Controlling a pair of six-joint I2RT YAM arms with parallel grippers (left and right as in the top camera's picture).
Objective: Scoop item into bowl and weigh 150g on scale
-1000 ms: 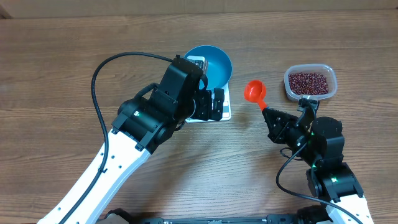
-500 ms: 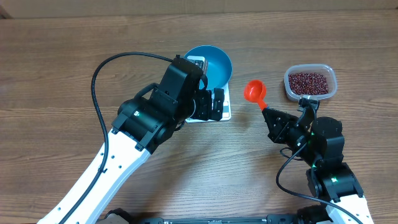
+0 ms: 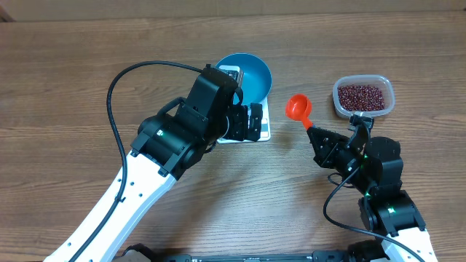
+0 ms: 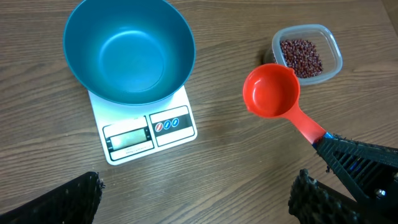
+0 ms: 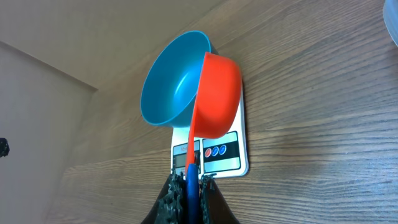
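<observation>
The wooden table (image 3: 65, 87) fills the overhead view. The left arm (image 3: 167, 138) reaches from the lower left to the middle of the frame, and the left gripper (image 3: 246, 122) hangs over the near edge of the scale, jaws spread wide and grasping nothing. The right arm (image 3: 378, 182) stands at the lower right. The right gripper (image 3: 316, 135) is clenched on the handle of the red scoop (image 4: 270, 92), whose cup faces up between the scale and the tub, above the table.

The blue bowl (image 4: 127, 53) sits on the white scale (image 4: 149, 130), upper middle of the frame, covering its far part. The display stays visible in the left wrist view. The clear tub (image 4: 336, 53) stands at the upper right, well apart from the bowl, and the red-brown beans (image 4: 301, 56) lie inside it.
</observation>
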